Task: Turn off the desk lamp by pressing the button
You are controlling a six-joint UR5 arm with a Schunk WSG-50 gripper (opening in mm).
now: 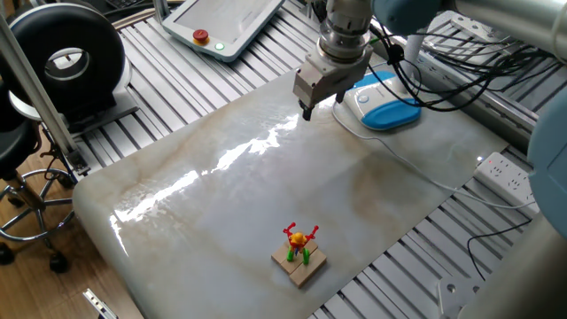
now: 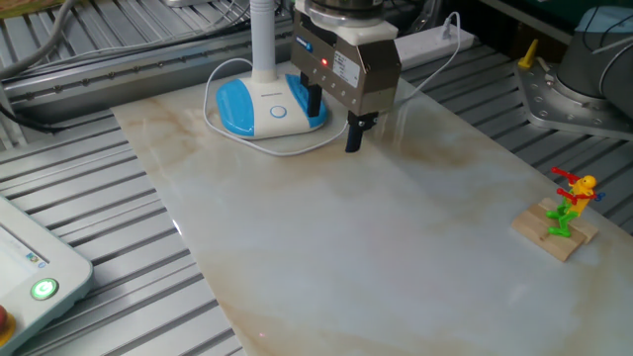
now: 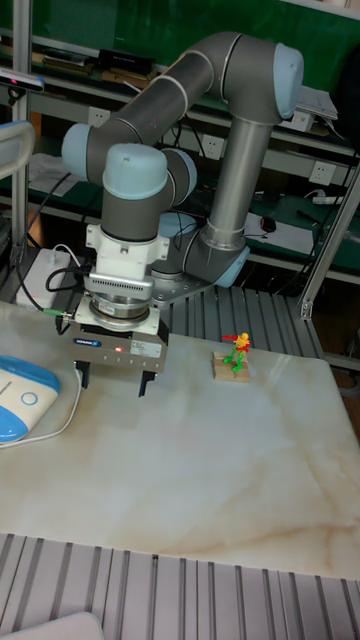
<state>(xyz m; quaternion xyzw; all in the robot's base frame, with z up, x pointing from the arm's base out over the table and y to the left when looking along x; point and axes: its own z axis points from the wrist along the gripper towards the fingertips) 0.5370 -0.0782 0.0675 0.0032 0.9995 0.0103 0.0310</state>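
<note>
The desk lamp's oval base (image 2: 259, 107), half white and half sky-blue, sits at the table's far edge, with its slim white neck (image 2: 261, 40) rising from it. The base also shows in one fixed view (image 1: 383, 108) and at the tall view's left edge (image 3: 20, 398). The button (image 2: 279, 112) is a small pad on the white half (image 3: 27, 397). My gripper (image 3: 115, 382) hangs low over the marble beside the base, clear of it. Its two black fingers (image 2: 353, 134) stand apart, open and empty. In one fixed view the gripper (image 1: 319, 103) is left of the base.
A toy figure on a wooden block (image 1: 299, 249) (image 2: 564, 222) stands near the table's opposite side. A teach pendant (image 1: 221, 22) lies on the slatted bench. A power strip (image 1: 503, 174) and the lamp's thin cord (image 2: 297, 150) lie near the base.
</note>
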